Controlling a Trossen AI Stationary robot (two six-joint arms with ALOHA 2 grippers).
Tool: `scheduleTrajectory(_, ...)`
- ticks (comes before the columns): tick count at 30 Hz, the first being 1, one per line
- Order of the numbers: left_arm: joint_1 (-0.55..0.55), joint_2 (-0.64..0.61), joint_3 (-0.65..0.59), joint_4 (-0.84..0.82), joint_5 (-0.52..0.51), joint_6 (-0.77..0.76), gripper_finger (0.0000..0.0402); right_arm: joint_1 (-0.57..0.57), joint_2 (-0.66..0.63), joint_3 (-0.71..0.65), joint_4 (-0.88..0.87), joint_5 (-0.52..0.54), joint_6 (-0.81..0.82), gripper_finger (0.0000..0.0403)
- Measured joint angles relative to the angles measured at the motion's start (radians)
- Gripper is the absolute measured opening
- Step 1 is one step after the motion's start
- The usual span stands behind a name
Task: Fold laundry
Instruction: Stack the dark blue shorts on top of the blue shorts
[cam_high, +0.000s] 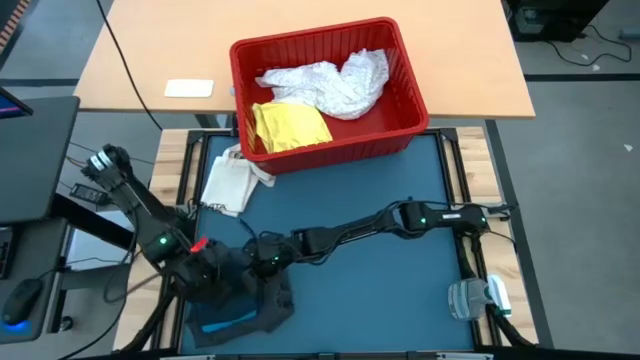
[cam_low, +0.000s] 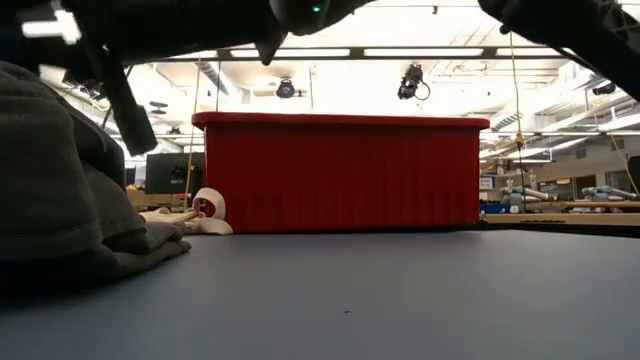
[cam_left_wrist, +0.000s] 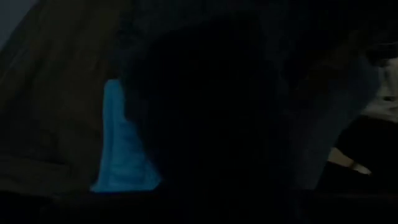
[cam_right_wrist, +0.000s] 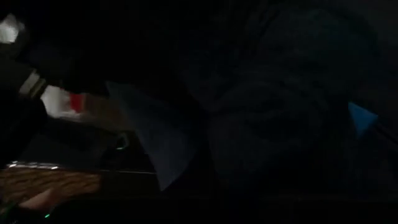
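Observation:
A dark grey garment (cam_high: 262, 303) lies bunched at the table's near left corner, and it fills the left of the low view (cam_low: 60, 200). A bright blue garment (cam_high: 222, 325) shows under its near edge and as a strip in the left wrist view (cam_left_wrist: 121, 149). My left gripper (cam_high: 213, 268) and my right gripper (cam_high: 262, 262) are both raised over this pile, close together. A white lacy garment (cam_high: 330, 82) and a yellow one (cam_high: 290, 126) lie in the red basket (cam_high: 410, 70). A navy garment shows between my grippers.
The red basket (cam_low: 340, 170) stands at the table's far edge. A cream tote bag (cam_high: 232, 180) lies just in front of its left corner. A clear plastic item with green trim (cam_high: 478, 297) sits at the near right corner. The blue mat (cam_high: 400, 290) between them is bare.

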Motion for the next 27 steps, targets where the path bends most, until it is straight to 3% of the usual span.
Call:
scheduleTrajectory(5, -0.015, 0.064, -0.048, 0.099, -0.02, -0.009, 0.0035, 0.022, 0.016, 0.036, -0.148, 0.029, -0.037, 0.003)
scheduleTrajectory(8, -0.015, 0.1, -0.055, 0.1, -0.008, -0.007, 0.0053, 0.03, 0.016, 0.036, -0.175, 0.052, -0.068, 0.0058)
scheduleTrajectory(13, -0.021, 0.106, -0.055, 0.018, 0.125, -0.03, 0.0123, 0.022, 0.008, 0.036, -0.211, -0.015, -0.104, 0.0142)
scheduleTrajectory(17, -0.045, 0.092, -0.014, -0.069, 0.114, -0.046, 0.0184, 0.015, -0.012, 0.036, -0.228, -0.034, -0.1, 0.0193)
scheduleTrajectory(27, -0.035, 0.083, 0.064, -0.102, -0.055, -0.026, 0.0277, 0.017, -0.028, 0.035, -0.397, 0.011, -0.14, 0.018)
